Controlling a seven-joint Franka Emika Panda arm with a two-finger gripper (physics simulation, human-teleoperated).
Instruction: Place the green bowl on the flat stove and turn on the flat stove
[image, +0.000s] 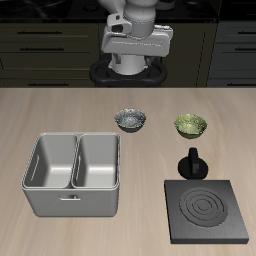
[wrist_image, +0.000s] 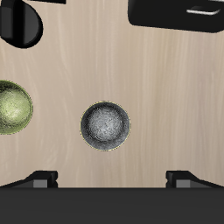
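Now | green bowl (wrist_image: 12, 108) off beside fingers (wrist_image: 112, 178) | untouched

table (image: 60, 110); bowls (image: 191, 125), stove (image: 209, 211), basin (image: 73, 174)

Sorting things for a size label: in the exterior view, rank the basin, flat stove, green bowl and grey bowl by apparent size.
1. Grey two-compartment basin
2. Flat stove
3. Green bowl and grey patterned bowl: they look alike, so no ranking.

Pale wood-grain bench (image: 60, 110) up front, and dark cabinets with drawer fronts (image: 45, 40) lining the back wall.
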